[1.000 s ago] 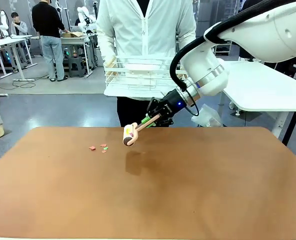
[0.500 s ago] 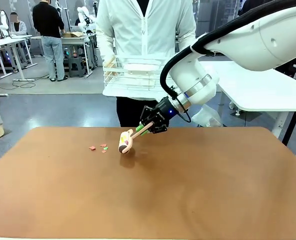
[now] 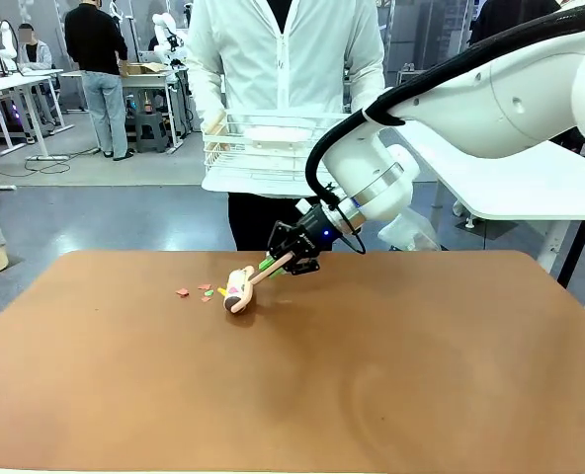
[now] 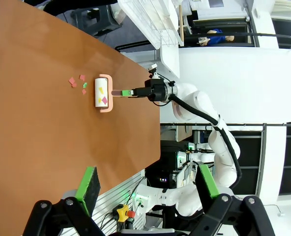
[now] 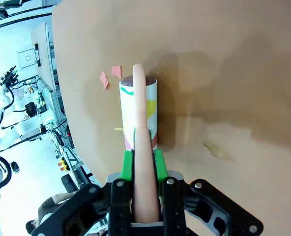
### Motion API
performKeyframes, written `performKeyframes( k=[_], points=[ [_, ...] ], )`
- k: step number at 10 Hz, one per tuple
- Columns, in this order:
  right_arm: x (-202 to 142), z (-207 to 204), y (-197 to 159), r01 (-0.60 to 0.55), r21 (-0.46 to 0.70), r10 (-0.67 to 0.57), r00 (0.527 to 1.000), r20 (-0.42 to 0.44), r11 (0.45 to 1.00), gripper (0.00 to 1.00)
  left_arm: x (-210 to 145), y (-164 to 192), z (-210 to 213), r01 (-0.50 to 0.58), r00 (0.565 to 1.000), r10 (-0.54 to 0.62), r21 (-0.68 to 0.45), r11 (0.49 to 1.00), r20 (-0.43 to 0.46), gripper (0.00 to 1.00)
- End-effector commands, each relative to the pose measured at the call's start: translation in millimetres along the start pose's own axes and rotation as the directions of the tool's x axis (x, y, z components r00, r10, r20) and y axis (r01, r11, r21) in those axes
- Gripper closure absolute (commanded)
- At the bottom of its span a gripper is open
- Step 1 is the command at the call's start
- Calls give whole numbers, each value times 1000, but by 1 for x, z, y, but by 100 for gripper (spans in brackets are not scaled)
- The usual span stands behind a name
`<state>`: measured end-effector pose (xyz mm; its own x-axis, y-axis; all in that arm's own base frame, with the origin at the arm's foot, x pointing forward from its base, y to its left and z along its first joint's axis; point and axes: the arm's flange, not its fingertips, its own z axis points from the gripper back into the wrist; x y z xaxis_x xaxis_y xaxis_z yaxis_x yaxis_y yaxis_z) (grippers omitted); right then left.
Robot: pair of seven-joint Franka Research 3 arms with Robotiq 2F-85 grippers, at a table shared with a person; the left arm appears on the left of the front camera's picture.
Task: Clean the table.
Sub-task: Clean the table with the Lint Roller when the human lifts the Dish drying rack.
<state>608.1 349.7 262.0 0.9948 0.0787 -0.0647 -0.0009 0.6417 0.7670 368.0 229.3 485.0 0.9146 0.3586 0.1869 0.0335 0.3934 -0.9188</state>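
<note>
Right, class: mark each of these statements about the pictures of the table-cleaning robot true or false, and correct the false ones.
1. The right gripper is shut on the handle of the peach-coloured lint roller. True.
2. The roller's white drum is spotless. False: yellow and pink paper bits stick to it.
3. Small red paper scraps lie on the reddish-brown table beside the roller. True.
4. The white wire basket stands on the table. False: the person holds it up in front of the body, beyond the far edge.
5. The left gripper is shut on a cloth. False: it is open and holds nothing.
</note>
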Motion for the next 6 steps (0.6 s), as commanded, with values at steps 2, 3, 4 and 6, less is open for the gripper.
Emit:
performKeyframes(
  k=[2, 3, 4, 6],
  points=[
    [5, -52, 6, 2, -65, -3, 1000, -10, 998, 79, -2, 0, 3, 3, 1000, -3, -7, 1000, 0, 0],
    [5, -65, 13, 5, -73, -7, 1000, -22, 997, 79, -2, 0, 3, 3, 1000, -3, -7, 1000, 0, 0],
    [5, -77, 19, 9, -90, -11, 1000, -25, 996, 79, -2, 0, 3, 3, 1000, -3, -7, 1000, 0, 0],
    [9, -101, 30, 12, -114, -17, 999, -44, 993, 79, -2, 0, 3, 3, 1000, -3, -7, 1000, 0, 0]
  ],
)
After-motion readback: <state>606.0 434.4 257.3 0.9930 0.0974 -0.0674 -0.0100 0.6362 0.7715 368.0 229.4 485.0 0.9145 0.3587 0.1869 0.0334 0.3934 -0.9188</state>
